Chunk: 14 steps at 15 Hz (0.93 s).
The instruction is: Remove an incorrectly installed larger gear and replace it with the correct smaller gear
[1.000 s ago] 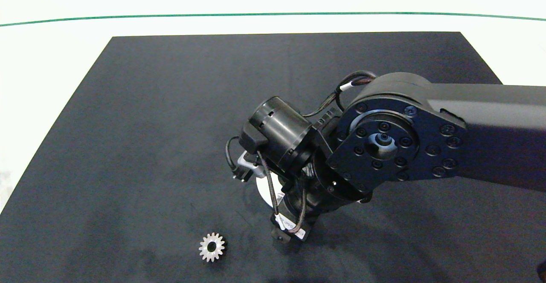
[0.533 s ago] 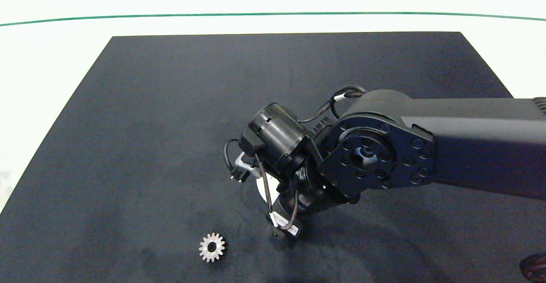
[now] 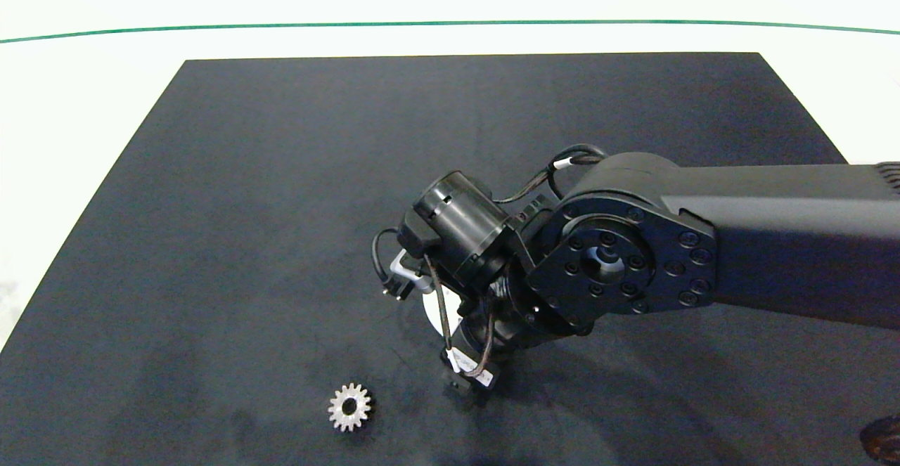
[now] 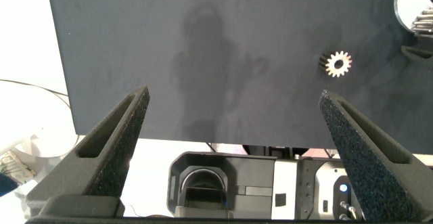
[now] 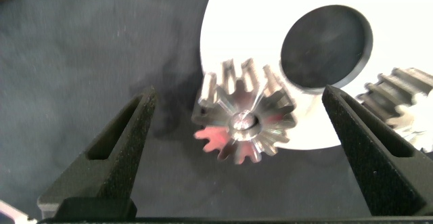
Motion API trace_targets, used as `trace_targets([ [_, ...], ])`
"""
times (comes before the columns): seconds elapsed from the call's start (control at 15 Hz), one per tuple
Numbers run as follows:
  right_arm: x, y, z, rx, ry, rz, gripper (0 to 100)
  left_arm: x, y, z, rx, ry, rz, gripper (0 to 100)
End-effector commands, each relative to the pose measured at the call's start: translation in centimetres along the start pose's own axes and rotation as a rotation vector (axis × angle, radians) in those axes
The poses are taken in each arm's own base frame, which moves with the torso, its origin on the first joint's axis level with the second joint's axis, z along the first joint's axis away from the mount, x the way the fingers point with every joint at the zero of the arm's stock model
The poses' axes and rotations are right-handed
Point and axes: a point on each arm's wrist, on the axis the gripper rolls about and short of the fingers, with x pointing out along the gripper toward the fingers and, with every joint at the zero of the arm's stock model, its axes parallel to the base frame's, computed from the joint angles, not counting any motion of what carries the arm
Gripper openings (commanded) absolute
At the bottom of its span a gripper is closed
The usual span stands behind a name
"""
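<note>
Head view first: we see a big black mat (image 3: 281, 206) on a white table (image 3: 84, 100), with a thin green line (image 3: 450, 23) running across the far side. The right arm (image 3: 738, 241) comes in from the right edge and bends down over the middle of the mat. Its body hides the gripper from us here. A bit of a white round plate (image 3: 433, 311) peeks out under it. One small gear (image 3: 349, 407) lies alone near the front edge of the mat, with lots of bare mat around it. The far half and the left side of the mat give wide room to move.

Left wrist view next: we see the left gripper (image 4: 233, 126) back past the mat's near edge, over the robot's own body. Its two fingers (image 4: 115, 143) stand far apart and hold nothing. The small gear (image 4: 336, 63) lies well away on the mat.

Right wrist view last: we see the right gripper (image 5: 237, 136) with its fingers (image 5: 111, 149) spread wide, one on each side of the larger gear (image 5: 247, 119), not touching it. That shiny gear with long pointed teeth sits at the edge of the white plate (image 5: 237, 34), beside a dark round hole (image 5: 327, 47). Another gear (image 5: 399, 95) with blunt teeth sits on the plate's far side.
</note>
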Motion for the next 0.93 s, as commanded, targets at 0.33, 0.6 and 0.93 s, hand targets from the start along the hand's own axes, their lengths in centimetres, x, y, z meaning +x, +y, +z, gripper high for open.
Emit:
trace_targets([
  [0.33,0.32,0.12,-0.28,-0.007,0.019,0.001,87,-0.09,0.02,-0.11,-0.001,0.003,0.002,100],
  [0.6,0.39,0.14,-0.26,-0.007,0.019,0.001,78,-0.13,0.02,-0.14,-0.001,0.002,0.001,100],
  [0.93,0.43,0.18,-0.34,-0.011,0.025,0.002,69,-0.16,0.02,-0.11,-0.001,-0.001,0.002,100],
])
